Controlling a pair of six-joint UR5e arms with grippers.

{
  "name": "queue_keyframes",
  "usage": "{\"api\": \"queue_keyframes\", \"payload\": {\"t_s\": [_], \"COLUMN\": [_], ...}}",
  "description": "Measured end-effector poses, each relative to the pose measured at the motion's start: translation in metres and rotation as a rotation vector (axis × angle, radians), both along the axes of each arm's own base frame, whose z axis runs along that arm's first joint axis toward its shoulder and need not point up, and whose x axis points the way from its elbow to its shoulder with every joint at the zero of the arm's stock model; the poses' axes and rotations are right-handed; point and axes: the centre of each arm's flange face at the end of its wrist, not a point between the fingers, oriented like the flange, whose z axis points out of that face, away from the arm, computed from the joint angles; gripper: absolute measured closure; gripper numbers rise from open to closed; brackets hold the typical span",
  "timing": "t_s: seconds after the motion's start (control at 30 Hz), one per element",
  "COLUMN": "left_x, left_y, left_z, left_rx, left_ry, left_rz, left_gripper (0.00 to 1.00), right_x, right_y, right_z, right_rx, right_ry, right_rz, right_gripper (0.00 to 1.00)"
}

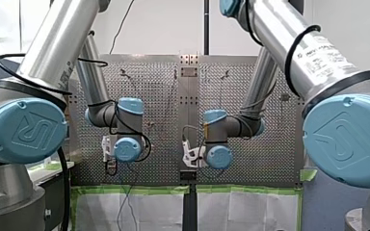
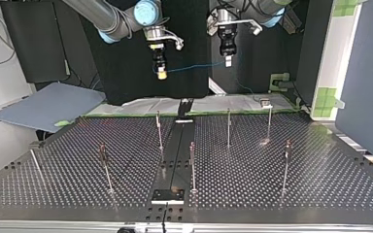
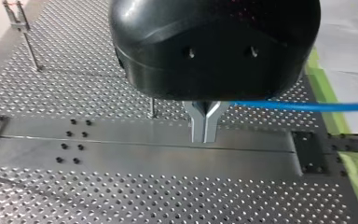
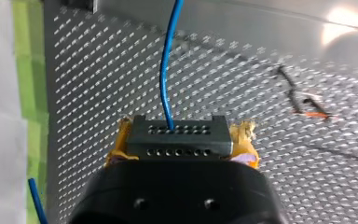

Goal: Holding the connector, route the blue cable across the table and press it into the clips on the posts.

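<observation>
The connector (image 4: pixel 177 136) is clamped in my right gripper (image 4: pixel 182 139) above the perforated counter (image 2: pixel 272 179), and the blue cable (image 4: pixel 166 70) is led from it to my left gripper (image 3: pixel 205 128), closed around it. The clips (image 2: pixel 102 151) on the thin posts (image 2: pixel 228 127) are small and hardly made out.

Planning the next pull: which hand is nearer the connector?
Right. My right hand is shut on the connector, held between its yellow pads. My left hand grips the blue cable further along, apart from the connector.
</observation>
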Motion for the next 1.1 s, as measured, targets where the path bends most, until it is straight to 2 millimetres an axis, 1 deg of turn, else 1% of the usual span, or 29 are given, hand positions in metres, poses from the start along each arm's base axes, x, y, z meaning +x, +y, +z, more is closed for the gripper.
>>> {"api": "queue_keyframes", "payload": {"t_s": [0.17,0.37,0.5,0.6,0.73,0.83,0.9,1.1], "left_x": [-0.001,-0.001,-0.001,0.001,0.008,0.012,0.015,0.022], "left_y": [0.001,0.001,0.001,-0.004,-0.011,-0.011,-0.010,-0.001], "left_z": [-0.001,-0.001,-0.001,0.002,0.016,0.026,0.031,0.049], "left_rx": [0.005,0.005,0.006,0.013,0.025,0.023,0.021,0.024], "left_ry": [0.008,0.009,0.009,0.007,-0.011,-0.023,-0.031,-0.054], "left_rz": [0.000,0.001,0.001,-0.013,-0.024,-0.019,-0.010,0.044], "left_gripper": [1.00,1.00,1.00,1.00,1.00,1.00,1.00,1.00], "right_x": [0.004,-0.002,-0.006,-0.007,0.001,0.015,0.024,0.045], "right_y": [-0.006,0.000,0.003,0.006,0.005,0.005,0.004,-0.009], "right_z": [-0.016,-0.040,-0.045,-0.046,-0.032,-0.017,-0.004,0.034], "right_rx": [0.031,0.091,0.120,0.137,0.133,0.124,0.112,0.095], "right_ry": [0.036,0.096,0.125,0.142,0.124,0.088,0.052,-0.044], "right_rz": [-0.014,-0.016,-0.016,-0.012,0.000,0.020,0.037,0.077], "right_gripper": [1.00,1.00,1.00,1.00,1.00,1.00,1.00,1.00]}}
